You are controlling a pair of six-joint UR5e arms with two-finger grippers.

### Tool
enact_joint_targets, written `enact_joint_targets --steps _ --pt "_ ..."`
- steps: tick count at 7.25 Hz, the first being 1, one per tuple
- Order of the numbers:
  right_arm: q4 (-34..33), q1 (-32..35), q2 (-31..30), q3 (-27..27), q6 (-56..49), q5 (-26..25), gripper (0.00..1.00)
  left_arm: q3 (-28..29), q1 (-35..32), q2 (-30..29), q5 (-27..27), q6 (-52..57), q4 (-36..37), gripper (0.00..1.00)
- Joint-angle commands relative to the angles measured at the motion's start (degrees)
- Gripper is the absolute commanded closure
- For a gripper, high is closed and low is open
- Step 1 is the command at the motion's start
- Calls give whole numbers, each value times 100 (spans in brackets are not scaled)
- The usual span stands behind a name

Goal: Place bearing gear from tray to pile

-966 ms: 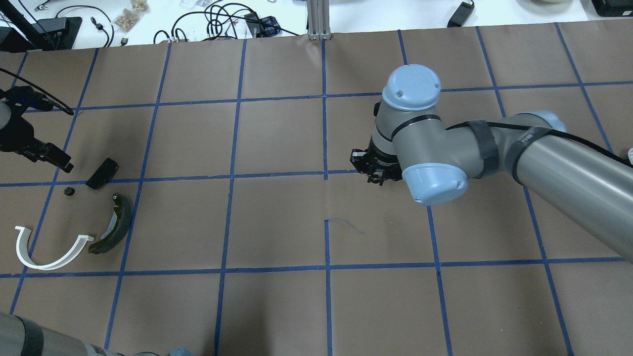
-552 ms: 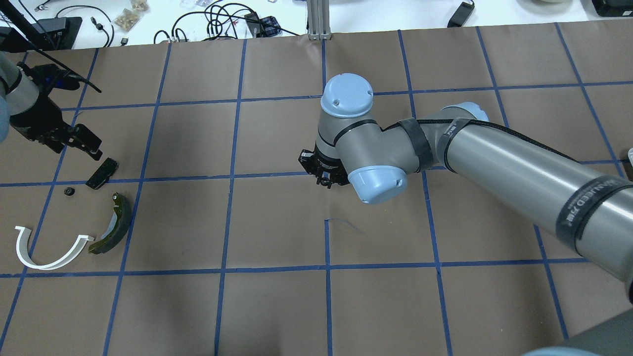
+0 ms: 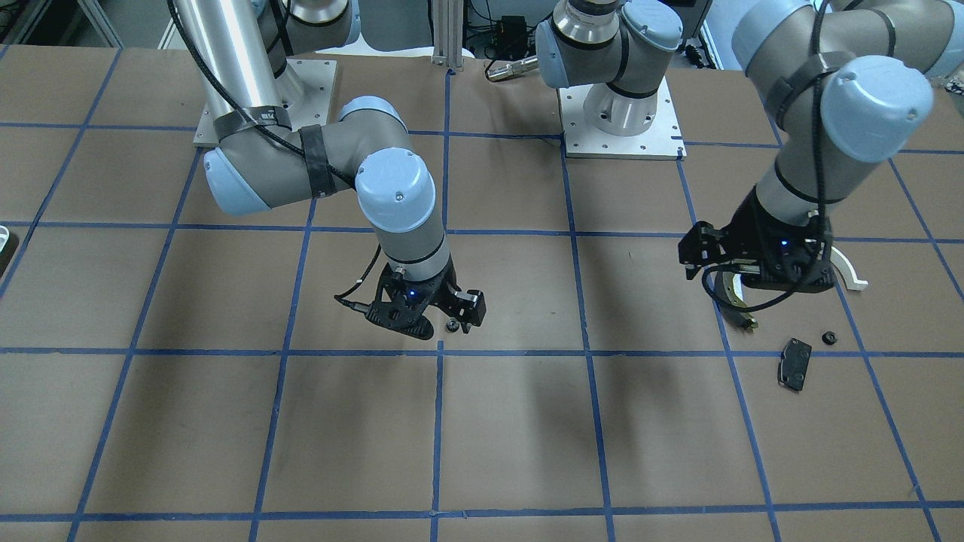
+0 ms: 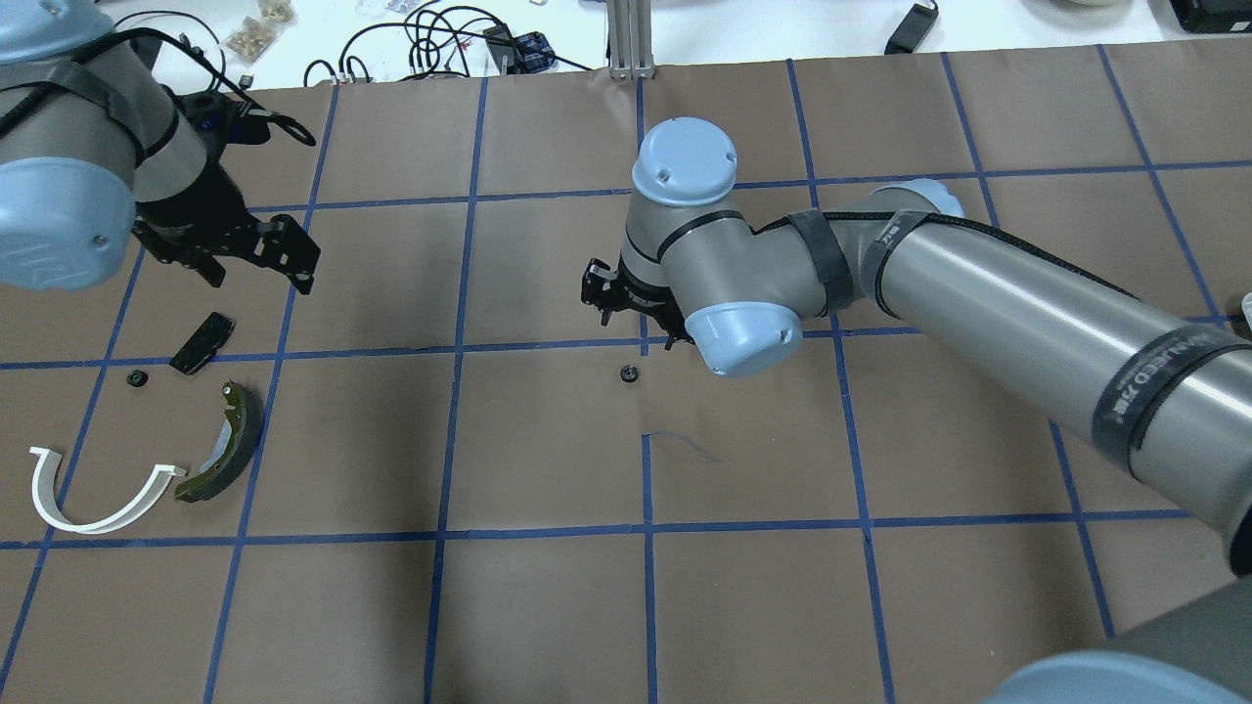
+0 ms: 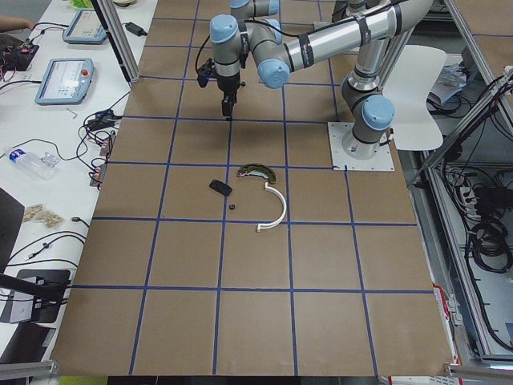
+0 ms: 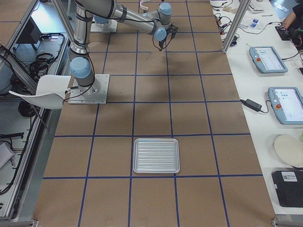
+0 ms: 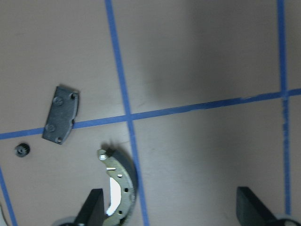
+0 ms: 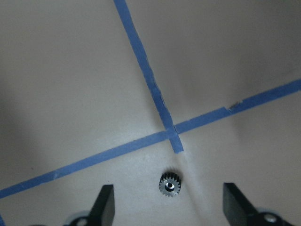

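gear [image 4: 629, 373] on the tabletop [image 4: 548, 606] by a central tape crossing, right gripper [image 4: 636, 318] just over it, pile [image 4: 245, 430] far left, pad [image 4: 202, 343] beside second gear [image 4: 138, 378], shoe [image 4: 217, 469] beside half-ring [image 4: 41, 484] nearer the robot, left gripper [image 4: 256, 264] beyond the pad

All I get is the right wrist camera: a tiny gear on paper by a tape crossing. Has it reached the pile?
Observer: No. Overhead, the gear sits centre-frame, far from the pile.
Operator: Is another gear there?
Observer: Yes, a second gear lies beside the pad.
Operator: What's the other arm doing?
Observer: The left gripper hangs open near the pile, holding nothing.
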Motion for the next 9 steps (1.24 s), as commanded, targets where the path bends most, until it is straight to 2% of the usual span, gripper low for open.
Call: enact_joint_targets --steps 1,2,3,4,5,6,7,8,9 --pt "1629 -435 -231 -1149 -708 -45 8 -1 -909 -118 -348 -1246 -11 0" --pt "2518 -585 -268 -1782 -973 -132 9 8 -1392 -250 -420 -1913 68 0" --pt "3136 -691 -425 -2215 -1028 -429 9 51 -1789 -503 -456 -2642 199 0" --pt "3725 -927 -896 -2341 -1324 -597 8 52 -2167 -802 -474 -3058 809 0" --pt "4166 -1243 -1432 -2342 -1779 -625 3 25 -2501 -1222 -578 -3340 1294 0" --pt "4623 -1428 -1811 -2333 -2028 -677 1 69 -2783 -1601 -562 -3622 1708 0" --pt "4837 -1474 -1919 -2264 -2413 -1095 2 43 -2864 -1857 -588 -3720 1973 0" --pt "5091 -1474 -1920 -2046 -2660 -1230 5 -9 -2891 -2129 -588 -3730 1993 3" --pt "4728 -1474 -2051 -1626 -2689 -1197 7 34 -2987 -2288 -588 -3765 2150 3"
